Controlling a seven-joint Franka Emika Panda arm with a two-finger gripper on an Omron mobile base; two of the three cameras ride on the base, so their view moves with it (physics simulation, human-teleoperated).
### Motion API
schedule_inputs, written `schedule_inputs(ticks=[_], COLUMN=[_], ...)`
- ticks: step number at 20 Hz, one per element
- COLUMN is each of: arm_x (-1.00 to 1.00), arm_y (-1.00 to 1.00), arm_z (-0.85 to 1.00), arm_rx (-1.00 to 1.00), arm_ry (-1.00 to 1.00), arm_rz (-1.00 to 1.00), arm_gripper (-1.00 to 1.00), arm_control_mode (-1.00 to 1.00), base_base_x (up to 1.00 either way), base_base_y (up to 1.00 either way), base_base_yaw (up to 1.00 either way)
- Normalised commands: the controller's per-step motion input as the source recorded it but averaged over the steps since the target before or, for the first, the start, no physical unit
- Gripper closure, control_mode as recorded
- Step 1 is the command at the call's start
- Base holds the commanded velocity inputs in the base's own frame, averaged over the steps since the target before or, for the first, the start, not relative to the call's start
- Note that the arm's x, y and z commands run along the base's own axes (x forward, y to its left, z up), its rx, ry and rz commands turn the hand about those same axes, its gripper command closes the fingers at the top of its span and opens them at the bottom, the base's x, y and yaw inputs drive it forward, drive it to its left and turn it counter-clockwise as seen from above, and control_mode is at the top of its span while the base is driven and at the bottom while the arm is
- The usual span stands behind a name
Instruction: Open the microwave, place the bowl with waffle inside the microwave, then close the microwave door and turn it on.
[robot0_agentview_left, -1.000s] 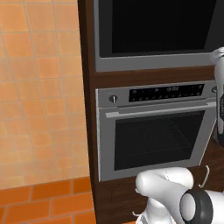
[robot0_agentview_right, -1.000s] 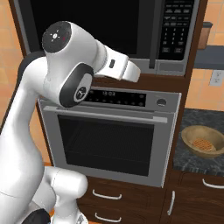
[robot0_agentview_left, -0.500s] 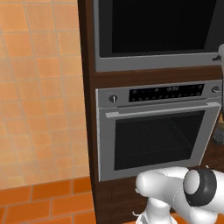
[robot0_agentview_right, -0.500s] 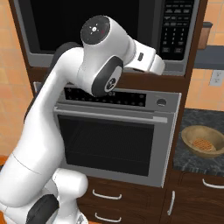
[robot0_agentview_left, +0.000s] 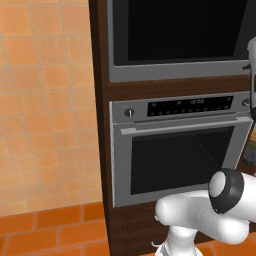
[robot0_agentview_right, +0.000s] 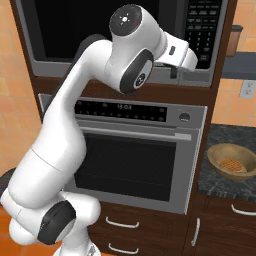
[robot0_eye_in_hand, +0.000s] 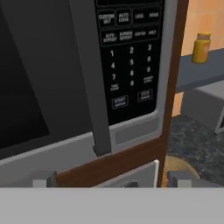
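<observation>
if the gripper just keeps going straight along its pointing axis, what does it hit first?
Probably the grey vertical handle bar on the black-glass microwave door, beside the black keypad panel. Depth is unclear from the hand view.

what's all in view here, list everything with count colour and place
microwave: 1, grey frame, built in above the oven
microwave door: 1, black glass, shut
keypad: 1, black with white labels, right of the door
oven: 1, silver, dark window, bar handle, below the microwave
bowl: 1, tan-brown, on the counter right of the oven
waffle: 1, golden-brown, inside the bowl
counter: 1, dark speckled, right of the oven
jar: 1, yellow, on a shelf at upper right of the hand view
wall tiles: orange, left of the cabinet
arm: 1, white with dark joints, raised in front of the microwave
gripper: 1, dark tips, apart, near the door's lower edge
</observation>
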Motion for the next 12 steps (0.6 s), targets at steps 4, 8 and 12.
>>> schedule_inputs(ticks=[4,8,12], arm_x=[0.69,0.61,0.34], arm_y=[-0.24,-0.29,-0.03], arm_z=[0.02,0.01,0.01], arm_rx=[0.05,0.07,0.04], arm_ry=[0.0,0.0,-0.06], arm_rz=[0.02,0.06,0.1], arm_gripper=[-1.0,-1.0,-1.0], arm_control_mode=[-1.0,-1.0,-1.0], base_base_x=[0.0,0.0,0.0], base_base_y=[0.0,0.0,0.0], base_base_yaw=[0.0,0.0,0.0])
